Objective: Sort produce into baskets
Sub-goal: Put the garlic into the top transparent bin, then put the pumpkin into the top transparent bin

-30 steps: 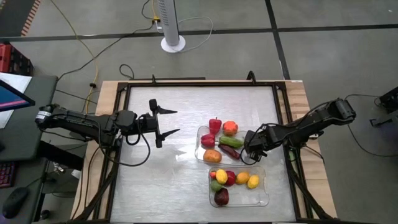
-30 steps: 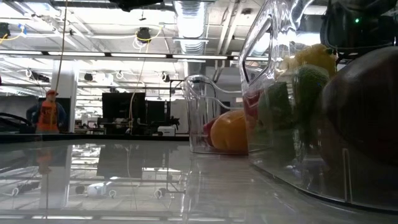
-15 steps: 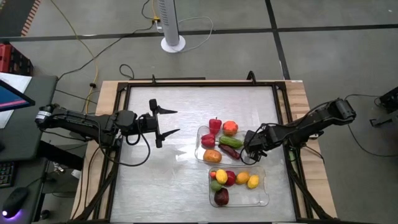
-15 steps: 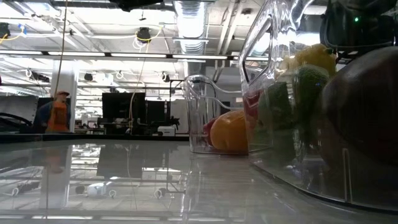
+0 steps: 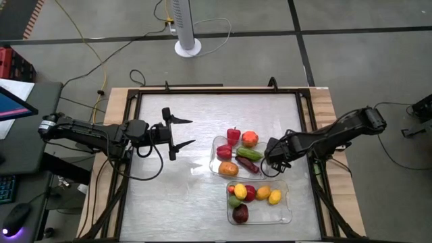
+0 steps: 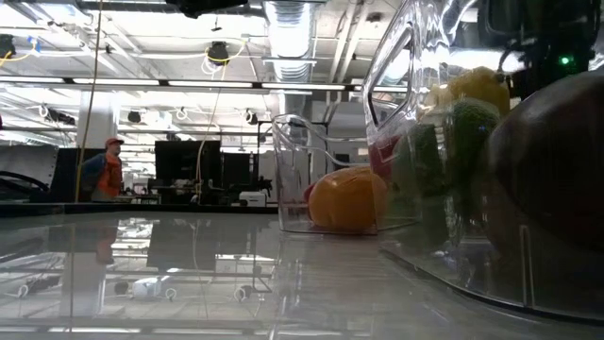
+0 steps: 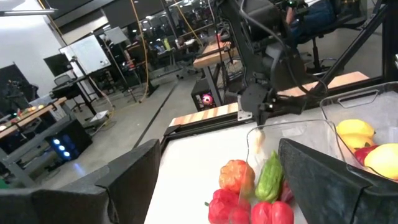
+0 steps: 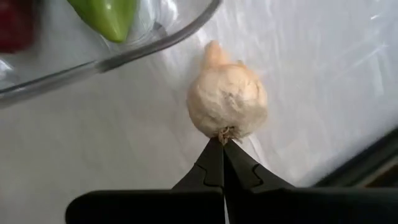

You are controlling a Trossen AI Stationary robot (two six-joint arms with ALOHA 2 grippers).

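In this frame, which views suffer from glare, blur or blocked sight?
Low view: the near tray fills the right side, its fruit blurred. High view: the table shows mild sheen. Right wrist view: the garlic is sharp.

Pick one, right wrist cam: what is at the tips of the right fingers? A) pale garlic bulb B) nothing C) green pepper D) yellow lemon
A: the closed tips of the right gripper meet the root end of a pale garlic bulb lifted off the table, outside the tray rim.
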